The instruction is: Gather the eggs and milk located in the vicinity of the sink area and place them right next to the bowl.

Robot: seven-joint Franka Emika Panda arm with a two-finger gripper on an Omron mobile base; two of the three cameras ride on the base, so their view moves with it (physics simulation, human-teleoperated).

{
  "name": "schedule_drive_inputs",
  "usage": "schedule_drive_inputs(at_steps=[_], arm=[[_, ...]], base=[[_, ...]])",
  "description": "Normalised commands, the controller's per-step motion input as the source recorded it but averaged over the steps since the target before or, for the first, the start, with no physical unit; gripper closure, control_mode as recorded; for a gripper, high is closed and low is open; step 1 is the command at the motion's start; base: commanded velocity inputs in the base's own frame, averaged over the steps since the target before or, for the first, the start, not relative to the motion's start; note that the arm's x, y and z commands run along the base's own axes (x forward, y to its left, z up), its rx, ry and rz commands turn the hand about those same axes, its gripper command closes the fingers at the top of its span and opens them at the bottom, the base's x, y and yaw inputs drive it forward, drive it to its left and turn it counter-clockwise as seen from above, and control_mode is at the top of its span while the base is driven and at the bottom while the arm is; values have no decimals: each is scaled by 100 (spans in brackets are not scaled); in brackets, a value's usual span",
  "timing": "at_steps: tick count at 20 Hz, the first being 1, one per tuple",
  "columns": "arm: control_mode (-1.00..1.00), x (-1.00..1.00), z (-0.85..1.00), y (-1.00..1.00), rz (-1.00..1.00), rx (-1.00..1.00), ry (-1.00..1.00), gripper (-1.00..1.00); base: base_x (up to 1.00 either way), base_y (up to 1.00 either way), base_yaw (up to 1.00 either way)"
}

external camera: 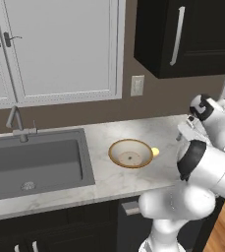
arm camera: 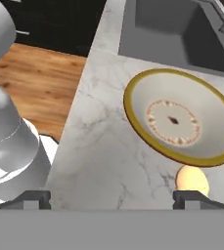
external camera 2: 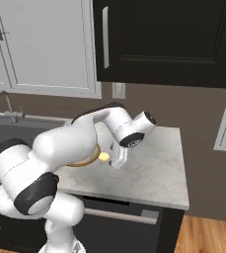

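The bowl (external camera: 112, 156) (arm camera: 128, 110), with a golden-brown rim and a brownish centre spot, sits on the marble counter right of the sink (external camera: 35, 162) (arm camera: 172, 34). One of the eggs (external camera: 155, 151) (external camera 2: 104, 156) (arm camera: 191, 179), small and pale yellow, lies on the counter against the bowl's right side. My gripper (external camera: 186, 130) (external camera 2: 118, 157) (arm camera: 113, 200) hangs a little above the counter, just right of the egg, open with nothing between its fingers. In the hand view the egg is beside the right fingertip (arm camera: 194, 197). The milk is out of view. My arm hides most of the bowl (external camera 2: 87, 161) in the right base view.
A faucet (external camera: 16, 122) stands behind the sink. A wall outlet (external camera: 137, 85) is above the counter and a dark upper cabinet (external camera: 187, 37) hangs over its right end. The counter ends at the right (external camera 2: 183, 197), with wooden floor (arm camera: 40, 78) below.
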Motion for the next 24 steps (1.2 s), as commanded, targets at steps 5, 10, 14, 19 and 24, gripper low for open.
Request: schedule_drive_inputs(at_steps=[5, 10, 14, 19, 24], arm=[[-100, -42, 77, 99, 29, -15, -17, -100], [-100, -42, 40, 75, 38, -21, -9, -100], [-100, -42, 18, 34, 38, -22, -11, -100], [-100, -7, 6, 0, 41, -33, -12, -100], [-100, -3, 13, 12, 50, -31, -6, -100]], base=[[0, 0, 0], [0, 0, 0], [0, 0, 0], [0, 0, 0], [0, 0, 0]])
